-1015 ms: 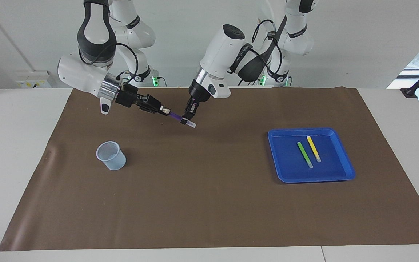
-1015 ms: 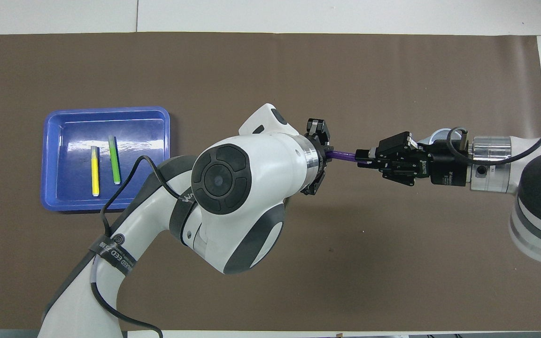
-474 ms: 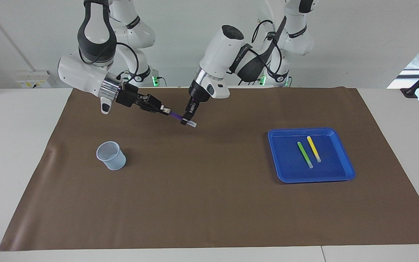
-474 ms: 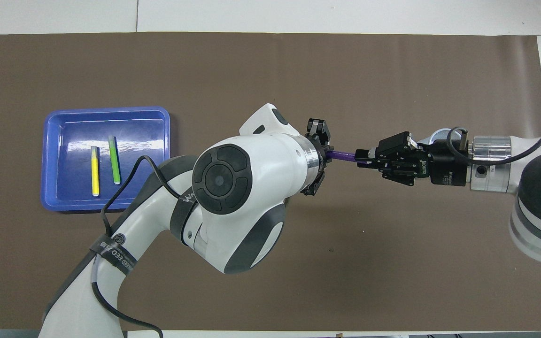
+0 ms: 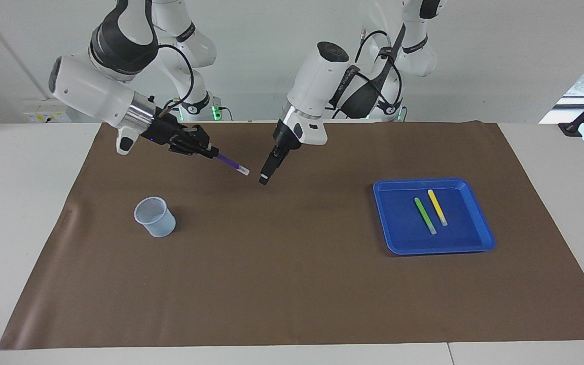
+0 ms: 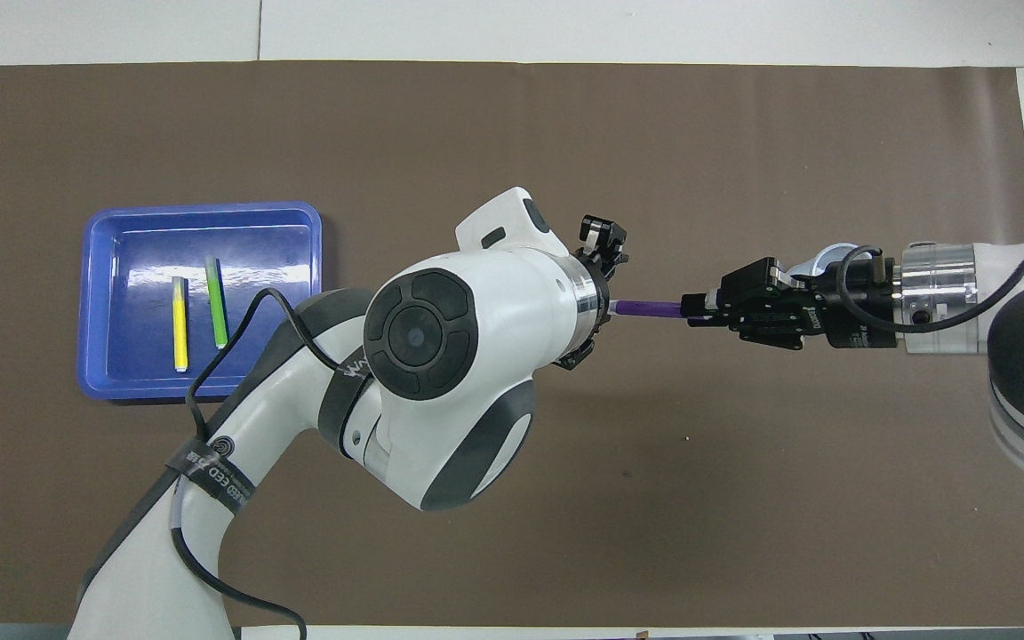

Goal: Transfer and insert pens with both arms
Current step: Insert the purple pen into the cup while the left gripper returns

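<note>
The purple pen (image 5: 232,163) (image 6: 645,308) hangs in the air over the brown mat, slanting down with its pale cap lowest. My right gripper (image 5: 215,153) (image 6: 697,311) is shut on its upper end. Beside the pen's cap my left gripper (image 5: 265,177) points down, open and apart from the pen. In the overhead view its two fingers (image 6: 603,236) stand wide on either side of the wrist. The green pen (image 5: 425,215) (image 6: 216,302) and the yellow pen (image 5: 437,207) (image 6: 180,324) lie side by side in the blue tray (image 5: 434,247) (image 6: 201,210).
A pale translucent cup (image 5: 155,217) stands upright on the mat toward the right arm's end. The blue tray sits toward the left arm's end. The brown mat (image 5: 292,284) covers most of the white table.
My left gripper opened and let go of the purple pen, then drew slightly away toward the left arm's end. My right gripper pulled the pen toward the right arm's end.
</note>
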Controlling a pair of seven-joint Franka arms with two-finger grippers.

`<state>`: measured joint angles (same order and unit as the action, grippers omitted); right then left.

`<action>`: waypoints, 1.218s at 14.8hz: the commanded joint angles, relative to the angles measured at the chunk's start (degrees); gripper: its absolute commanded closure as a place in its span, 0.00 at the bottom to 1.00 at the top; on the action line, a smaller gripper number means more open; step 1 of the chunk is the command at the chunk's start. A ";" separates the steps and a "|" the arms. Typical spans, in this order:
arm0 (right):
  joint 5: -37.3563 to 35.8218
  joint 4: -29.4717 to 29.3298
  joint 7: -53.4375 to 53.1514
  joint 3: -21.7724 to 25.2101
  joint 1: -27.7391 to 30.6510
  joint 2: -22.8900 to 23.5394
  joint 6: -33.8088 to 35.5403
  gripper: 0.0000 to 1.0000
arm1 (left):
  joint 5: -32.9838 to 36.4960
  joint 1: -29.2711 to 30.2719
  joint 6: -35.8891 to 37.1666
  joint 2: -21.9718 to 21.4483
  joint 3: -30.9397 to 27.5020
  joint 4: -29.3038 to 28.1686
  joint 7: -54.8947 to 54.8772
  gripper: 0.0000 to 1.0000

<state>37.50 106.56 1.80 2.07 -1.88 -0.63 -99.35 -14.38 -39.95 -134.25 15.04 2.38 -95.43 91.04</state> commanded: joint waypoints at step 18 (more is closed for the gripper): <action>-41.28 6.19 30.97 -0.40 1.27 2.57 -17.18 1.00 | 11.39 32.74 5.42 -7.14 0.00 -21.29 -84.27 0.00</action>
<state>-2.77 108.71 30.61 2.05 -1.75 4.08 -113.68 -4.34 -9.32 -125.29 9.17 1.71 -113.24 9.26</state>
